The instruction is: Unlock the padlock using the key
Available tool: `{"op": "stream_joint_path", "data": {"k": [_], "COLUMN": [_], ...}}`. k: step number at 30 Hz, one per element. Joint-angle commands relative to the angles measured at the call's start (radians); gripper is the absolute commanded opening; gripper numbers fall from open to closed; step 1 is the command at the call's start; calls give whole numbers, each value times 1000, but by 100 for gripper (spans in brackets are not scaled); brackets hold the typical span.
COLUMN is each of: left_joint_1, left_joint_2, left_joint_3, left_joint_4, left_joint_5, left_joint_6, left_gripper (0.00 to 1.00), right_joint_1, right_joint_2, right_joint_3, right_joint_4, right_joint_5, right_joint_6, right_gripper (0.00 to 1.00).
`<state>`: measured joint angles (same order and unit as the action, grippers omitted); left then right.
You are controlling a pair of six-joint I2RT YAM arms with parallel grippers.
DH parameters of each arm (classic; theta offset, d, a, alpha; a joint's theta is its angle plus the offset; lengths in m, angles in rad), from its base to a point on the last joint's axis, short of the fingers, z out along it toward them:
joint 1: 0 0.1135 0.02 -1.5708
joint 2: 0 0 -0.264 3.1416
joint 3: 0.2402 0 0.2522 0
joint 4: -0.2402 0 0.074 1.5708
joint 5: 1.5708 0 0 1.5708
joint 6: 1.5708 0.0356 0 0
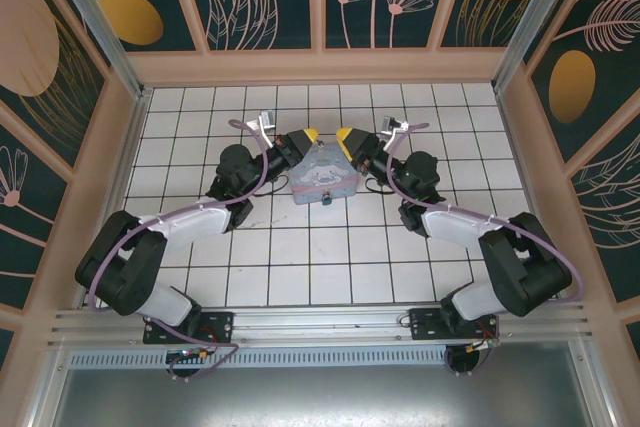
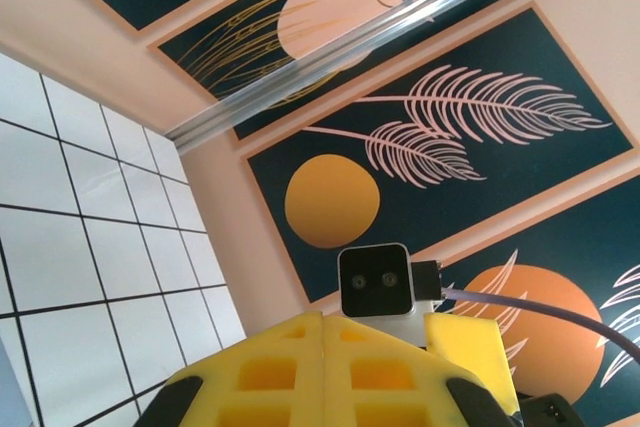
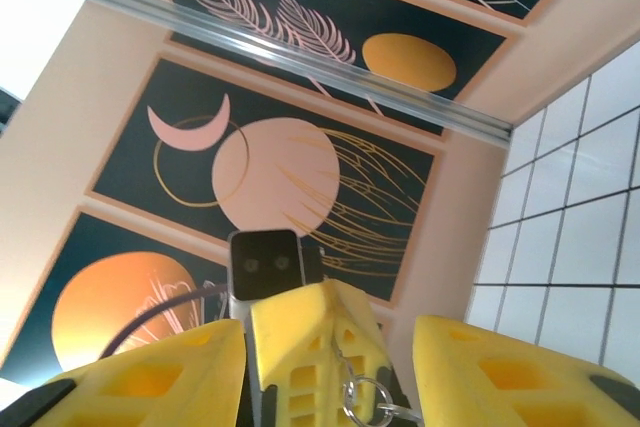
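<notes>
Both grippers face each other tip to tip above the pastel printed box [image 1: 322, 177] in mid-table. My left gripper [image 1: 308, 135] is shut, its yellow fingers [image 2: 270, 377] pressed flat together. In the right wrist view a thin chain runs out of the seam of those shut fingers [image 3: 295, 342], with a metal key ring [image 3: 368, 399] hanging from it; I cannot make out the key's blade. My right gripper [image 3: 330, 327] stands open, its fingers still short of the left gripper's tip. A small dark thing, apparently the padlock [image 1: 328, 199], sits at the box's near edge.
White tiled floor [image 1: 300, 257] lies between the box and the arm bases. Decorated walls [image 1: 320, 7] close in the back and both sides. The right wrist's camera block [image 2: 385, 282] shows just beyond the left fingers.
</notes>
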<state>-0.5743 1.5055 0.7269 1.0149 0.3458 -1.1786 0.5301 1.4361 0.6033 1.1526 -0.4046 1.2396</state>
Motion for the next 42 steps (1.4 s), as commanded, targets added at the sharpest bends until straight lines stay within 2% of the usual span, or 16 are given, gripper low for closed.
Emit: {"op": "stream_joint_path", "data": {"k": [1,12,31,42], "left_joint_1": [4,5,4,4], "left_joint_2": [15,22,50,51], "left_joint_3": [12,6,31,35], "left_joint_4": [109,117,106,103], "left_joint_5": [-33,-48,-42,-43], "left_joint_6": [-60,-72,-65,-60], "left_gripper": [0,0,0,0], "right_joint_1": [11,47,80,90], "right_joint_2": [21,97,143,164], "right_joint_3": [-1,59,116,121], "right_joint_4": [113,122,98,98], "right_joint_5": [43,27,16,18], "right_joint_6": [43,63,51,54], "right_gripper": [47,44,39,32]}}
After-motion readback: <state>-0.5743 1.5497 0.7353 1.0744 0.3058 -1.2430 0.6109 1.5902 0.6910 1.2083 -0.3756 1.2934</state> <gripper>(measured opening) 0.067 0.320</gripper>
